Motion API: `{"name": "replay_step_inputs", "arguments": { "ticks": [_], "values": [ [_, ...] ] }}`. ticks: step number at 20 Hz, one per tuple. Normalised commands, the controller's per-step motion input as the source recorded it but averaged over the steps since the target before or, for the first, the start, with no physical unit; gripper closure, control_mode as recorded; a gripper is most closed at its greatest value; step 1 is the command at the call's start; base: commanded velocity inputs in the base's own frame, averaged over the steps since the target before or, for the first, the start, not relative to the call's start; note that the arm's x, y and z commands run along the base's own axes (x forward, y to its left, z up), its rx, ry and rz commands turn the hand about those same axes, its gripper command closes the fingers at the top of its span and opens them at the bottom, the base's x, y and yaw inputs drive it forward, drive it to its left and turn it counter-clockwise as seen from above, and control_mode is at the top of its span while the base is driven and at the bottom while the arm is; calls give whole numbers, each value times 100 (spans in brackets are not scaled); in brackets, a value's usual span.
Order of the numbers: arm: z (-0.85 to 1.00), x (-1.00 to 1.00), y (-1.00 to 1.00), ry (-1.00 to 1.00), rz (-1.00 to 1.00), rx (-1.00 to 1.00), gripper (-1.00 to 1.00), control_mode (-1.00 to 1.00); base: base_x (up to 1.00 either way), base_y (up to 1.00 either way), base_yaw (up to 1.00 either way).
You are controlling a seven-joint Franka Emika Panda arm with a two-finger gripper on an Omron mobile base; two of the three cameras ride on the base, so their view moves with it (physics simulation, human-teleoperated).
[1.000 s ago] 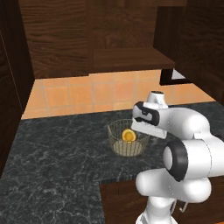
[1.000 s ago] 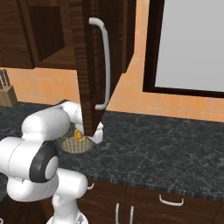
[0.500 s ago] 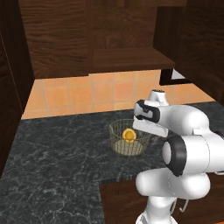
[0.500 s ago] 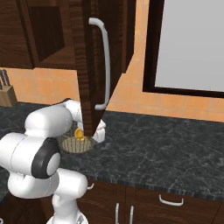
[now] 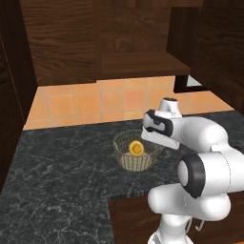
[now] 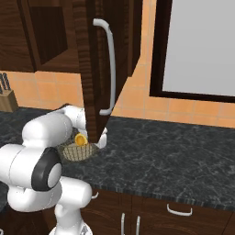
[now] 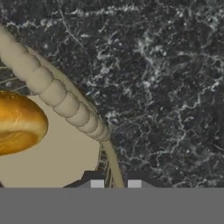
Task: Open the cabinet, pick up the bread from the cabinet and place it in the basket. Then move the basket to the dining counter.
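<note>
- Cabinet (image 6: 94, 69) door stands swung open above the black marbled counter (image 5: 57, 186).
- Basket (image 5: 136, 151) sits on that counter, just under the door's edge.
- Bread (image 5: 136, 148) lies inside the basket.
- Gripper (image 7: 114, 183) is pinched tight on the basket's rim.

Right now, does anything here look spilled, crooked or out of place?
Nothing spilled or broken. The basket stands upright on the dark counter with the bread inside; the cabinet door hangs open above it.
</note>
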Motion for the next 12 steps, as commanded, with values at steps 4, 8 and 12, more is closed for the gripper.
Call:
{"name": "replay_step_inputs", "arguments": {
  "ticks": [4,8,12],
  "values": [
    [0,-11,13,-8,-7,0,100,-100,0,0,0],
    [9,-18,0,-6,-27,9,100,-100,0,0,0],
    [46,-17,0,-5,-30,14,100,-100,0,0,0]
  ]
}}
